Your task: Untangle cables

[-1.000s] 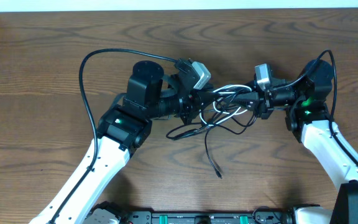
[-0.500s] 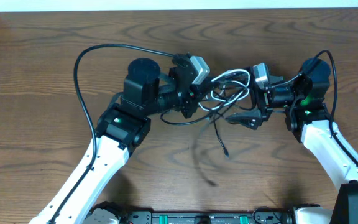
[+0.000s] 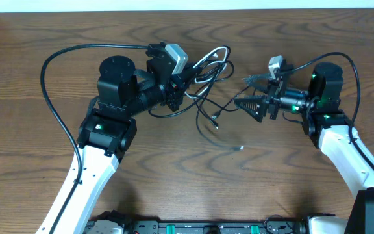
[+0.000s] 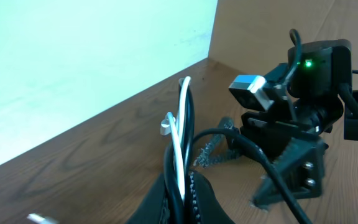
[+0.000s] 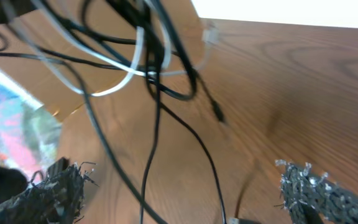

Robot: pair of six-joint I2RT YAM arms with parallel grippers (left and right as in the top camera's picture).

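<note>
The cables [image 3: 208,65] are a tangle of thin black cords and one white cord, hanging above the table. My left gripper [image 3: 182,83] is shut on them. In the left wrist view its fingers [image 4: 199,198] pinch a black and a white cord [image 4: 180,134] that rise between them. Loose black ends [image 3: 213,118] trail down toward the wood. My right gripper [image 3: 247,92] stands open to the right of the bundle, apart from it. In the right wrist view the cables [image 5: 148,68] loop ahead of my open gripper [image 5: 185,196], and thin black strands cross the gap between its fingers unpinched.
The left arm's own thick black cable [image 3: 50,65] arcs wide over the table's left side. The right arm's body [image 4: 303,118] faces the left wrist camera close by. A small pale plug end [image 3: 240,147] shows blurred over the wood below the grippers.
My right gripper has opened, let go of the cables and moved lower. My left arm has swung left and away, carrying the bundle with it.
</note>
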